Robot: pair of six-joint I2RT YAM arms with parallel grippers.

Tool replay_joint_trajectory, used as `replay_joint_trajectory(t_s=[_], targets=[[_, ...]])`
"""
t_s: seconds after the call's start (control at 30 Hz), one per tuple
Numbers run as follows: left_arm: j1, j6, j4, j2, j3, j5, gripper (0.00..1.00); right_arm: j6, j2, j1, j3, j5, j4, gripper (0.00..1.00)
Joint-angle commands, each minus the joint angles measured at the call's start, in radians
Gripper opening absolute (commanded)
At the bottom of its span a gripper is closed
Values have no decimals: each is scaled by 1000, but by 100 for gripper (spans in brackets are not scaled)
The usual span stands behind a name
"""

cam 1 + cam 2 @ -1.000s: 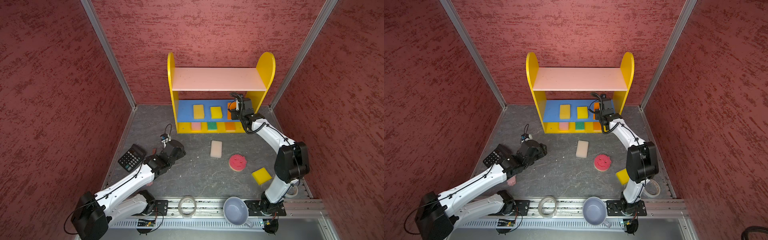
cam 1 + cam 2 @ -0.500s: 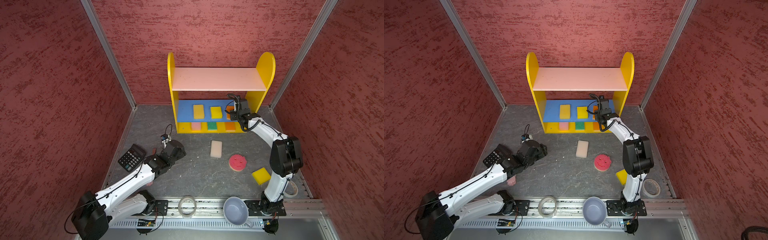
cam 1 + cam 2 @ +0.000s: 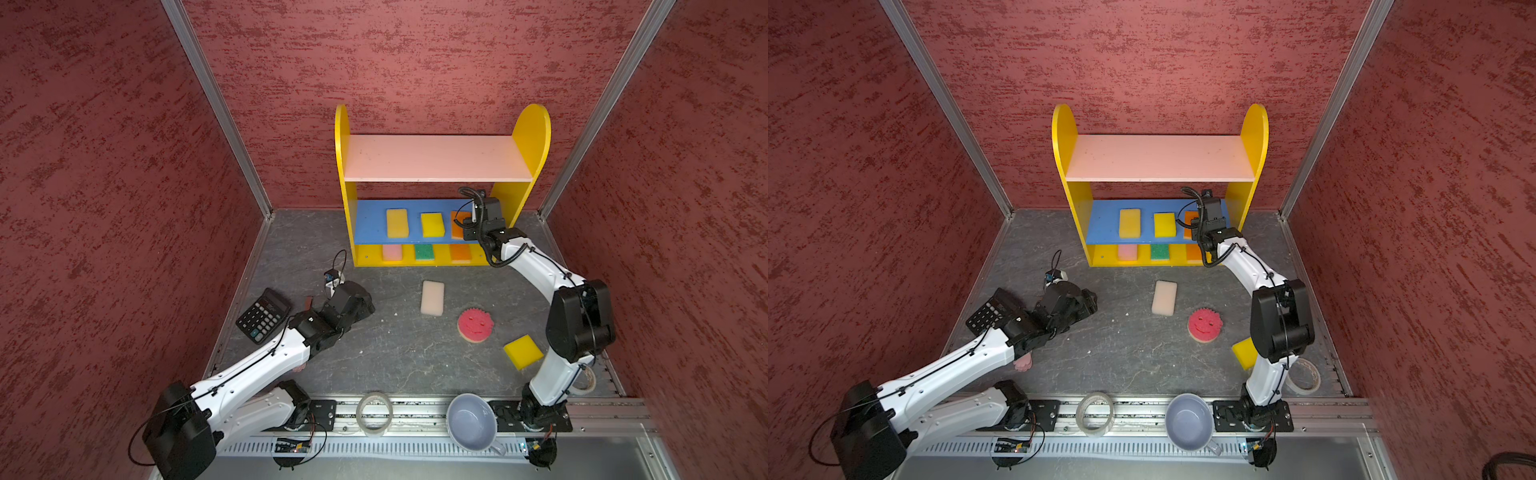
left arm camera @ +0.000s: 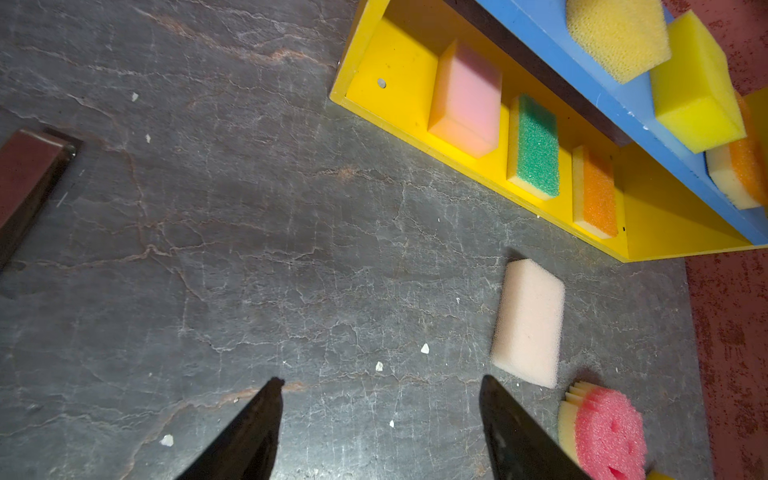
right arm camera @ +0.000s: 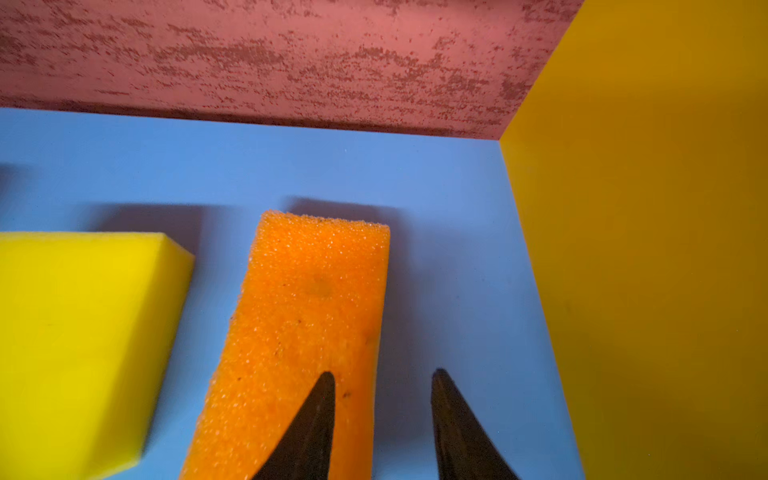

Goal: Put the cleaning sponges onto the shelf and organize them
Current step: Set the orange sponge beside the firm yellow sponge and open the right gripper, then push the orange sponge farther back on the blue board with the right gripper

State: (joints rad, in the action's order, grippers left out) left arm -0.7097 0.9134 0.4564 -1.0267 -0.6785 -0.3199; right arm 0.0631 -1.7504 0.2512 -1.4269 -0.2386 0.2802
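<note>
Shelf [image 3: 534, 133] yellow, pink, blue; round sponge [image 3: 476, 325] red-pink, smiley pattern

Left arm [image 3: 257, 365] stretched low from near-left toward centre; left tool [image 4: 381, 379] fingers spread wide. Right arm [image 3: 536, 266] reaches to far right, right tool [image 5: 383, 372] fingers partly parted.

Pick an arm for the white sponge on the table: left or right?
Left. The left gripper is open, empty and pointed toward the white sponge. The right gripper is inside the shelf, jaws apart over the orange sponge on the blue board.
</note>
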Motion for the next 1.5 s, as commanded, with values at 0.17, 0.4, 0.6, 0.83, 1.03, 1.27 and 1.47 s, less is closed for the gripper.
replay_joint_trajectory(t_s=[0.17, 0.4, 0.6, 0.83, 1.03, 1.27, 1.47], targets=[[-28, 22, 24, 9, -4, -33, 76, 150, 162, -4, 120, 253, -52, 32], [-43, 34, 65, 24, -12, -51, 78, 235, 141, -5, 147, 390, -42, 0], [-47, 49, 76, 54, 0, -64, 79, 289, 103, -9, 154, 424, -49, 0], [-49, 58, 78, 53, 2, -65, 79, 344, 55, -37, 150, 472, -74, 0], [-48, 56, 79, 42, -3, -67, 80, 375, 34, -69, 157, 493, -106, 0], [-49, 56, 77, 39, -4, -67, 80, 384, 27, -93, 154, 498, -108, 0], [-49, 54, 79, 33, -13, -67, 80, 385, 53, -96, 176, 498, -109, 0]])
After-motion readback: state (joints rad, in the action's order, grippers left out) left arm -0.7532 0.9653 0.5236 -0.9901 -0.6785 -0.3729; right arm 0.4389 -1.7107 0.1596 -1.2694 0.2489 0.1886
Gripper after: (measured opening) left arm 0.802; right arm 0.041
